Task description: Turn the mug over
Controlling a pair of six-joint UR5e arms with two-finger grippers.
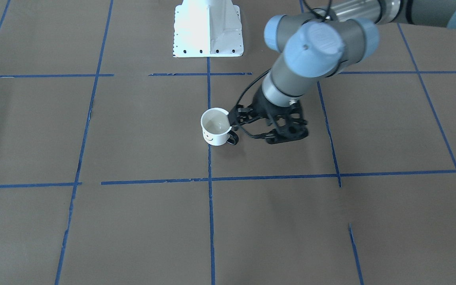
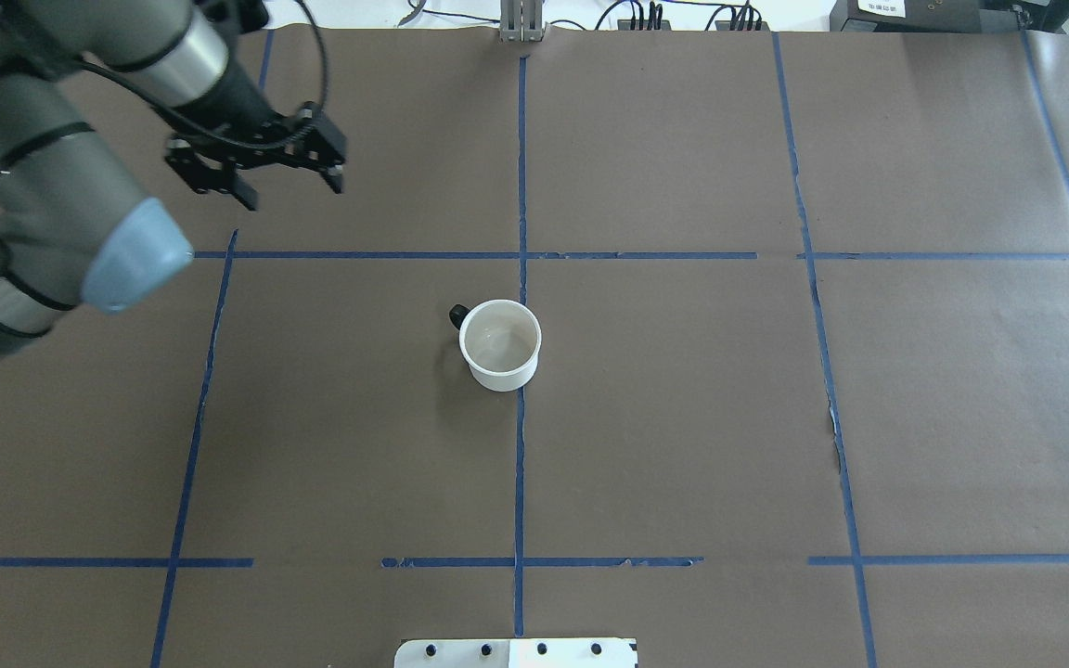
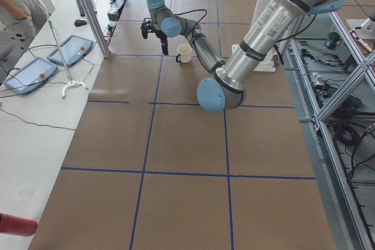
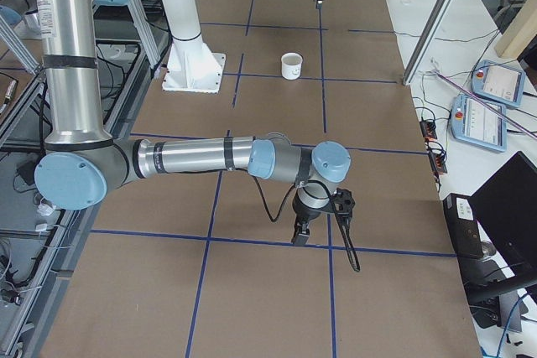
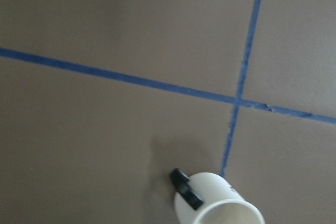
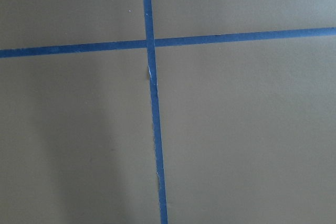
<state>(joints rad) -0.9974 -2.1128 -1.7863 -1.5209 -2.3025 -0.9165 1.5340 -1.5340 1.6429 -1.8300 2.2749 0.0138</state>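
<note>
**Item 1. Mug** (image 2: 500,345). It is white and stands upright on its base with the mouth up and the pale interior empty. It sits at the middle of the counter (image 2: 683,417), on a line of blue tape (image 2: 520,464). The black loop handle (image 2: 457,315) points toward the left arm's side. The smiley face (image 1: 209,138) looks away from the robot. Nothing touches the mug.

**Item 2. Left pincer** (image 2: 291,190). The jaws are spread and hold nothing. It hangs above the counter, off to the handle side of the mug and beyond it. Its wrist camera catches the mug only at the bottom edge of its view, so we judge the pincer to be raised and offset, not poised over the rim. That position suits either an approach or a retreat. We judge the handle side the natural side for this arm to work from.

**Item 3. Right pincer** (image 4: 323,220). It hangs low over the counter at the right end, well apart from the mug and plainly parked out of the way. Its jaws are spread. Its own camera shows only tape and paper.

**Item 4. White mounting plate** (image 1: 208,29). It sits at the robot's edge of the counter and plays no part in the task.

**Note.** The mug now rests mouth up, and we see no grip on it.
</note>
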